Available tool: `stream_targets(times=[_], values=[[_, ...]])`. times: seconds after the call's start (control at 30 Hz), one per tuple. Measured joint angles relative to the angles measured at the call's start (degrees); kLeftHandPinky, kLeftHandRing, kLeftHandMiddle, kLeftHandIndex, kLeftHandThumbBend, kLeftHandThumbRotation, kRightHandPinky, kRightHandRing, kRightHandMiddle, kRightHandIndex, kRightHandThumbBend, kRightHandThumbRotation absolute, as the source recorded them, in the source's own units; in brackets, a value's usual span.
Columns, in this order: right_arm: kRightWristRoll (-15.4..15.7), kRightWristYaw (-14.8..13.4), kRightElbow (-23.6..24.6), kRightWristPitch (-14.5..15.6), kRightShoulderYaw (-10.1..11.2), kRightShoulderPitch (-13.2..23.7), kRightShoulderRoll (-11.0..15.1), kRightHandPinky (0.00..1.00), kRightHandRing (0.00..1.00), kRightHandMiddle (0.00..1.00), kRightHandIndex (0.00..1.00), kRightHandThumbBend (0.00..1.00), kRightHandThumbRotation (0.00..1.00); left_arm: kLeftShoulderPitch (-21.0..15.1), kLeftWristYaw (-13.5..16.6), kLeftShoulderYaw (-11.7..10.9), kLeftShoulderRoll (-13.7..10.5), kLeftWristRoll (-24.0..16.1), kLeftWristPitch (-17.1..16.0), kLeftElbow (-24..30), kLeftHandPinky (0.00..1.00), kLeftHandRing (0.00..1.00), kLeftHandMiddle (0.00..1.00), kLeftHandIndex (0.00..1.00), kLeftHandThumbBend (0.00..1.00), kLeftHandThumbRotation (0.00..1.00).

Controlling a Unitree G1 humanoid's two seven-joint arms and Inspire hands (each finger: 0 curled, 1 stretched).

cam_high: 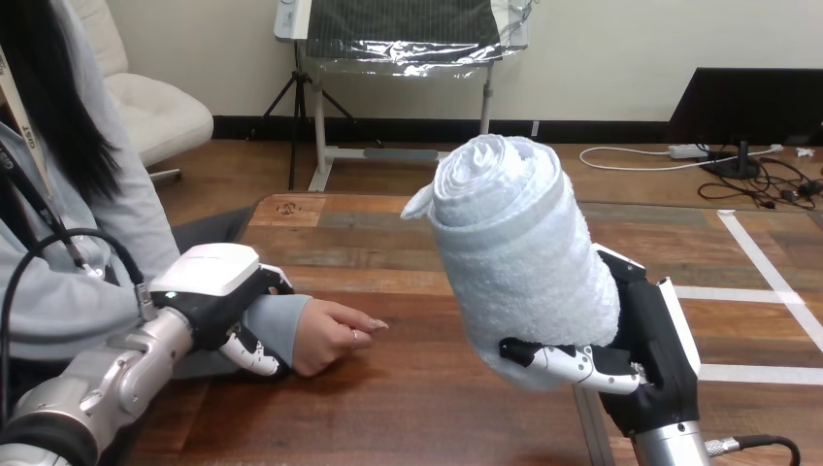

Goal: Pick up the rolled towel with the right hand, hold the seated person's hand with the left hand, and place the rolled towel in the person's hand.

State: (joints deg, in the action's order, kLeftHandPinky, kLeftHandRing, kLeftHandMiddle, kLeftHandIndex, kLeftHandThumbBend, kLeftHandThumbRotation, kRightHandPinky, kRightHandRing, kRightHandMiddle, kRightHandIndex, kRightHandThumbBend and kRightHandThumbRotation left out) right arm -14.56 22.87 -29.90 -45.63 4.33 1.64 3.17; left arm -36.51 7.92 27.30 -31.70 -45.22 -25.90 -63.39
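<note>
Wooden table [417, 408] boards are spread beneath both arms. The right hand [652, 349] is closed round the rolled towel [524, 262], which is held nearly upright above the table's right part. The left hand [218, 296] is curled round the wrist of the person's hand [330, 335], which is rested on the table at the left.

The wooden table [437, 243] bears the person's hand [330, 335], resting at its left.

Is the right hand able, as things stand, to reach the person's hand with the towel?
Probably yes. Only bare table lies between the right hand, shut on the rolled towel, and the person's hand. The left hand is round the wrist, though the person's fingers are curled.
</note>
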Motion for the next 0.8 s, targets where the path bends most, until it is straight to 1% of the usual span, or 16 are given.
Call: stream_targets(times=[0.03,0.17,0.43,0.63,0.8], values=[[0.01,-0.01,0.0,0.0,0.0,0.01,-0.08,0.22,0.3,0.42,0.45,0.53,0.0,0.0,-0.11,0.08,0.02,-0.02,0.08,0.21,0.5,0.57,0.6,0.65,1.0,0.17],[0.05,-0.07,0.0,0.01,0.0,0.01,-0.5,0.22,0.3,0.42,0.44,0.53,0.0,0.0,-0.21,0.61,0.04,-0.07,0.27,0.9,0.45,0.52,0.56,0.61,1.0,0.13],[0.05,0.0,0.0,0.11,-0.09,0.03,-0.81,0.22,0.3,0.41,0.44,0.52,0.0,0.01,-0.17,1.08,0.18,0.08,-0.16,2.07,0.4,0.43,0.47,0.5,0.98,0.04],[0.04,0.0,0.0,0.25,-0.07,0.05,-0.76,0.22,0.3,0.41,0.44,0.52,0.0,0.01,-0.65,1.08,0.22,0.39,-1.09,2.22,0.35,0.37,0.42,0.43,0.95,0.01],[0.04,-0.02,0.0,0.68,-0.02,0.04,-0.66,0.22,0.3,0.41,0.44,0.52,0.0,0.09,-0.74,1.02,0.2,0.92,-1.4,2.18,0.32,0.35,0.4,0.41,0.93,0.0]])
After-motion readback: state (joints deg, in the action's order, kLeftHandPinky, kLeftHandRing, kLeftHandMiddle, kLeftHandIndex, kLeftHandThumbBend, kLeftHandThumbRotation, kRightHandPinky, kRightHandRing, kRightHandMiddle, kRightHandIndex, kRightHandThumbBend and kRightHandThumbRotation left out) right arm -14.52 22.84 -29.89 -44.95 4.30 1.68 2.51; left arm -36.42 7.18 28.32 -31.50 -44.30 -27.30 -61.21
